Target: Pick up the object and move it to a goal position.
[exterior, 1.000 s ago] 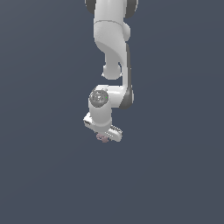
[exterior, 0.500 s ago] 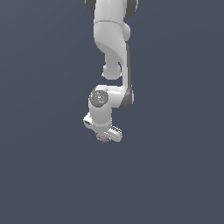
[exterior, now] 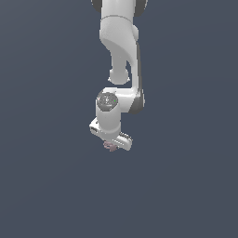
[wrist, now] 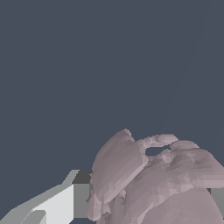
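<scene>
The white arm [exterior: 122, 51] comes down from the top centre of the exterior view against a plain slate-blue background [exterior: 46, 139], bending at a round joint near the middle of the frame before ending in the gripper [exterior: 110, 145] just below centre. The pinkish-mauve object [exterior: 109, 146] shows as a small lumpy patch at the underside of the gripper, tucked against the white hand body and partly hidden by it, so only a sliver of it is visible in that view. In the wrist view the same object [wrist: 153, 179] fills the lower right of the frame, a bumpy, faceted clump of rounded lobes with a thin curved loop along its upper edge. One grey and white finger [wrist: 61, 203] runs in from the lower left corner and meets the clump's side; a small grey patch at the right edge, behind the clump, may be the other finger, though too little of it shows to be sure. The fingers stand wide apart and pressed onto the clump, holding it between them. Nothing but the flat blue-grey background appears around the arm in either view.
</scene>
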Motion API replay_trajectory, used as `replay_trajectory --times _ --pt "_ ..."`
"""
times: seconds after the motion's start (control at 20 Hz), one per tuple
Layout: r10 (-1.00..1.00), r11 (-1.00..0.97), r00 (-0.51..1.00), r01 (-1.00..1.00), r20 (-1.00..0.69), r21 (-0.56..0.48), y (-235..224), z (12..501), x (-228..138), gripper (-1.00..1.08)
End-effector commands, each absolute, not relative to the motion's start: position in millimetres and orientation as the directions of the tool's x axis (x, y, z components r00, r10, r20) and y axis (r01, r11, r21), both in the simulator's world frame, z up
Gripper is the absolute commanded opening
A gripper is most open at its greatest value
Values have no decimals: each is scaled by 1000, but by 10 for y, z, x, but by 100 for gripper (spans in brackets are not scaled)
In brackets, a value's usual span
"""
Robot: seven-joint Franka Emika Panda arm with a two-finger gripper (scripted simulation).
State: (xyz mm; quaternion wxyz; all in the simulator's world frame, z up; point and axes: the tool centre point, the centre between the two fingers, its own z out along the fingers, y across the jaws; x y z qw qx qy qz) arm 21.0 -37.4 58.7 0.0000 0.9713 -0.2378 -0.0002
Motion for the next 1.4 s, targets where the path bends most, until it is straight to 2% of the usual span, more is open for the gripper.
replay_trajectory --times 0.0,0.85,1.35 --pt "-461 -887 887 -461 1 -1 -314 721 249 -100" --pt "-462 -887 887 -462 1 1 320 2178 682 -100" --pt "-462 -887 887 -462 0 0 515 2612 843 -100"
